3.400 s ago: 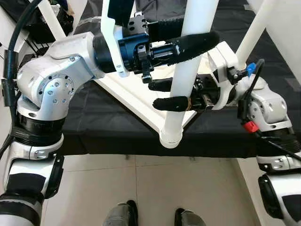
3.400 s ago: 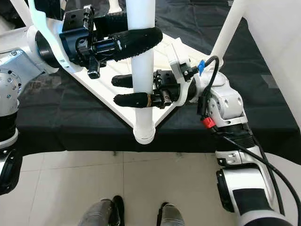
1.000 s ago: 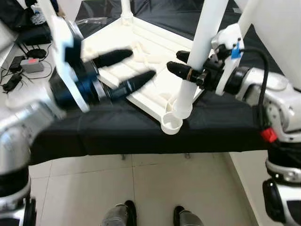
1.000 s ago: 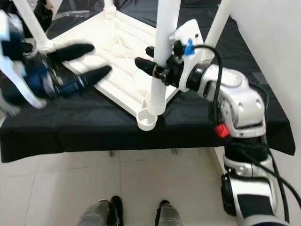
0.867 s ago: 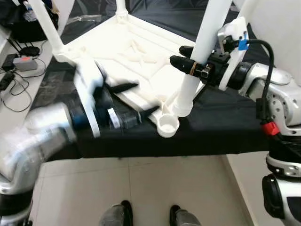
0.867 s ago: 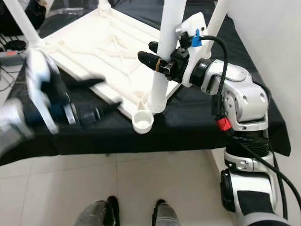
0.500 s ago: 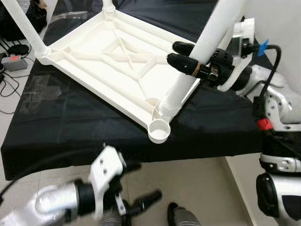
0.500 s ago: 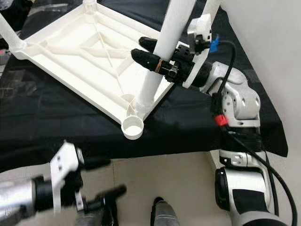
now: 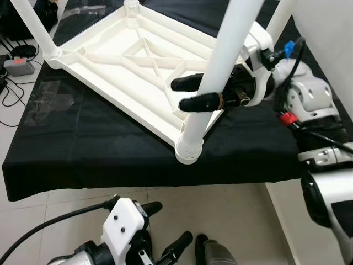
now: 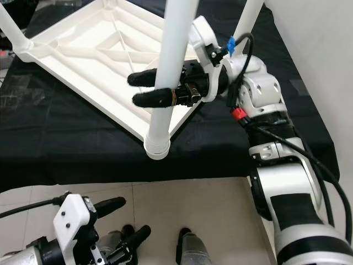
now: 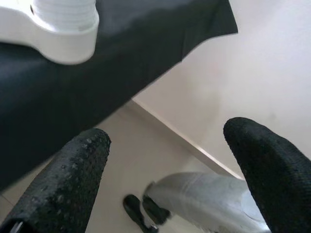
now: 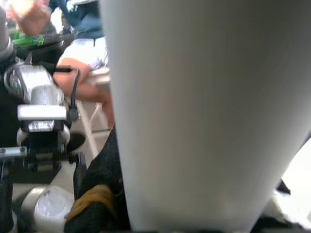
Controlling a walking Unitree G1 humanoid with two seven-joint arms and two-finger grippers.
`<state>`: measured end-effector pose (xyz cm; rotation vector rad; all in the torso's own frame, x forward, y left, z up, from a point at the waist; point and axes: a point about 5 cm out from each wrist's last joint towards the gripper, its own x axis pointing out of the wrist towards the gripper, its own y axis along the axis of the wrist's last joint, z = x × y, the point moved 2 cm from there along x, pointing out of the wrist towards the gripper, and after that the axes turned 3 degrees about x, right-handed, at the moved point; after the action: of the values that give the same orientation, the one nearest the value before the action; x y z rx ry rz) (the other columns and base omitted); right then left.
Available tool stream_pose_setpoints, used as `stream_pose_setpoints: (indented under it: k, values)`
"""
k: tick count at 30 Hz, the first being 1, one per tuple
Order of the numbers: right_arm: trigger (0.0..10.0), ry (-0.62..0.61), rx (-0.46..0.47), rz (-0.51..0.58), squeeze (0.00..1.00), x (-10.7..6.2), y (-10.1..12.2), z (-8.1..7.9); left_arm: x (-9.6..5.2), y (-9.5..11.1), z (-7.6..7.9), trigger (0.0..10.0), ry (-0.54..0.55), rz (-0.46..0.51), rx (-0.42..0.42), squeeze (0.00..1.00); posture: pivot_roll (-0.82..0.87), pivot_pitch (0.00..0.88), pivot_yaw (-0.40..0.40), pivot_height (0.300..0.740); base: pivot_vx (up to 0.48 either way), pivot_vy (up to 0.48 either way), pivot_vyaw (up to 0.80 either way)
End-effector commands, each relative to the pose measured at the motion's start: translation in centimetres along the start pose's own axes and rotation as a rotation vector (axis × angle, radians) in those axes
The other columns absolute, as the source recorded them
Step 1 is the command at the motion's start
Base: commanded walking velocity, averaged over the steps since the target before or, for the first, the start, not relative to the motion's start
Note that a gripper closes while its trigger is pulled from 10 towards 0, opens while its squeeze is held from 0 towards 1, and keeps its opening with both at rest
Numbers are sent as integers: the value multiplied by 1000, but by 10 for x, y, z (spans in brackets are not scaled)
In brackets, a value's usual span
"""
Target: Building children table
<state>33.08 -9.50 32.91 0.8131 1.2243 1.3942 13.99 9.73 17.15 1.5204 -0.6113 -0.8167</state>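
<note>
A white plastic children's table [image 9: 110,72] lies upside down on a black-covered bench. A white table leg [image 9: 220,61] stands upright in the near corner socket [image 9: 188,152]. My right gripper [image 9: 181,94] is shut on this leg a little above the socket, one black finger on each side. In the right wrist view the leg [image 12: 204,111] is very close. My left gripper [image 9: 168,223] hangs open in front of the bench edge, holding nothing. Its two fingers [image 11: 63,189] are spread wide apart in the left wrist view.
Three more white legs stand on the table, at the left, far and right corners. Black cloth [image 9: 83,149] drapes over the bench's front edge. Cables and a small box [image 9: 16,63] lie at the left. A seated person [image 12: 82,53] appears behind.
My left arm has let go of the leg and dropped in front of the bench. The leg, tilted beside the empty socket half a second ago, now stands upright in it, still held by my right gripper.
</note>
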Motion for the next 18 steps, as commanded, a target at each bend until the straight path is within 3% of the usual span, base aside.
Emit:
stream_pose_setpoints:
  k: [1,10,18]
  values:
    - [10000,22,-9,-127,0,3,-19,-2,-2,1,7,10000,-8,10,5,0,91,355,-11,740,0,0,0]
    - [10000,133,-140,-176,0,14,4,-7,-9,1,20,10000,-16,31,-1,0,107,368,-6,740,0,0,0]
    - [10000,247,-133,-181,0,27,-6,-21,-13,0,25,10000,-12,39,-4,0,110,376,5,740,0,0,0]
